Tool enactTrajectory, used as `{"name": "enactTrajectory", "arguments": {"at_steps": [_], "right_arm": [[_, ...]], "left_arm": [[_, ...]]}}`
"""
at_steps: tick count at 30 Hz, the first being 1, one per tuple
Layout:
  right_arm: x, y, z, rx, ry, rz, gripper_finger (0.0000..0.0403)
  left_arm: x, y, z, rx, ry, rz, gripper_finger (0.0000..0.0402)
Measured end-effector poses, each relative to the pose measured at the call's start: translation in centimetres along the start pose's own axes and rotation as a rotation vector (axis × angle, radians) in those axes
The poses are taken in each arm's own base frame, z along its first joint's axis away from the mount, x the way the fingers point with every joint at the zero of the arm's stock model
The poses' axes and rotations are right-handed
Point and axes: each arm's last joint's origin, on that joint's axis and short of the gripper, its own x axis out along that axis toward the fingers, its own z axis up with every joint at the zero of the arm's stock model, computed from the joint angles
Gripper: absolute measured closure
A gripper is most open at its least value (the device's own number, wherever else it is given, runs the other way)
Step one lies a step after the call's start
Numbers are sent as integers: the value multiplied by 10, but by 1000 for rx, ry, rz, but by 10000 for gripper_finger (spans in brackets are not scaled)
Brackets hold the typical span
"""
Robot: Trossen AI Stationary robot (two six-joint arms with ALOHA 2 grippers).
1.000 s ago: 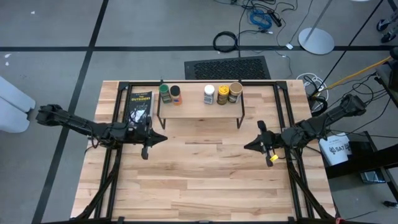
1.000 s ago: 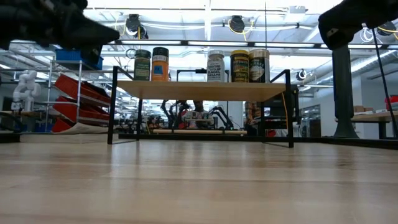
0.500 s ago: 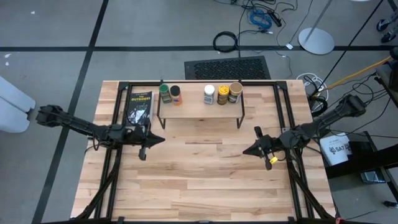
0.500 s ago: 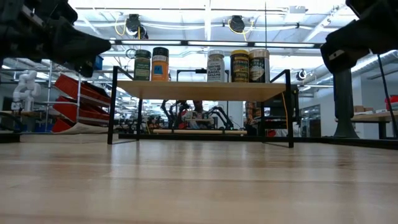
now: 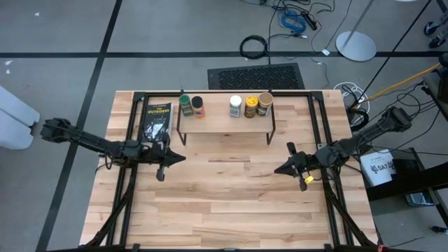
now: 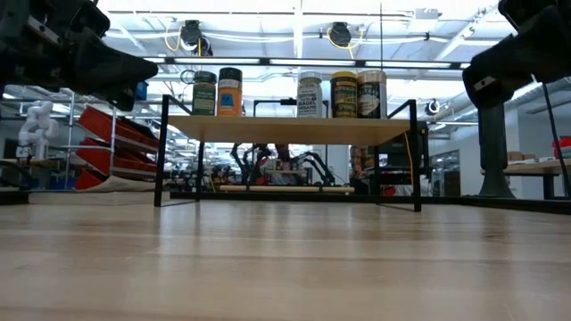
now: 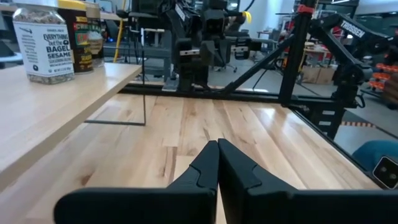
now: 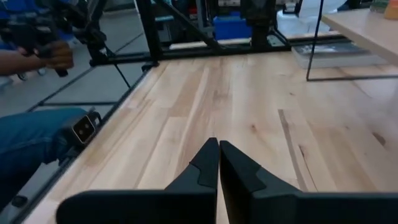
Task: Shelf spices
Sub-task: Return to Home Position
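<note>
Light wood planks form the table [image 5: 231, 203], the largest thing in view. Near its far edge stands the shelf [image 5: 213, 126], a pale plank on thin black legs. The left gripper [image 5: 183, 158] hangs above the table before the shelf's left end, its fingers pressed together on nothing. The right gripper [image 5: 276, 168] hangs before the shelf's right end, likewise closed and empty. A black book [image 5: 157, 120] lies flat just left of the shelf, its yellow lettering reading "THE OUTSIDERS". All five spices stand on the shelf top. The green-lidded jar [image 5: 185, 103] and the dark-lidded orange jar [image 5: 198, 106] sit side by side. Past a gap come the white-lidded jar [image 5: 236, 106], the yellow-lidded jar [image 5: 250, 106] and the tan-lidded jar [image 5: 264, 103]. The white-lidded jar's label reads "EVERYTHING BAGEL SESAME".
</note>
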Motion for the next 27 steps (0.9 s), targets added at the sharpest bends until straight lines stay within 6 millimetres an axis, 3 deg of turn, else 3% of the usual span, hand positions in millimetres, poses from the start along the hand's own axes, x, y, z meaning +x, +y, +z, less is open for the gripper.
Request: {"name": "enactTrajectory", "arguments": {"at_steps": [6, 11, 19, 27], "right_arm": [[0, -1, -2, -5, 16, -9, 403], [-1, -6, -23, 14, 8, -8, 403], [-7, -10, -36, 21, -64, 21, 403], [-12, -14, -33, -27, -88, -8, 403]], "left_arm": [[0, 0, 0, 4, -2, 6, 395], [0, 0, 0, 3, -2, 9, 395], [0, 0, 1, 2, -10, 8, 395], [0, 0, 1, 0, -10, 9, 395]]}}
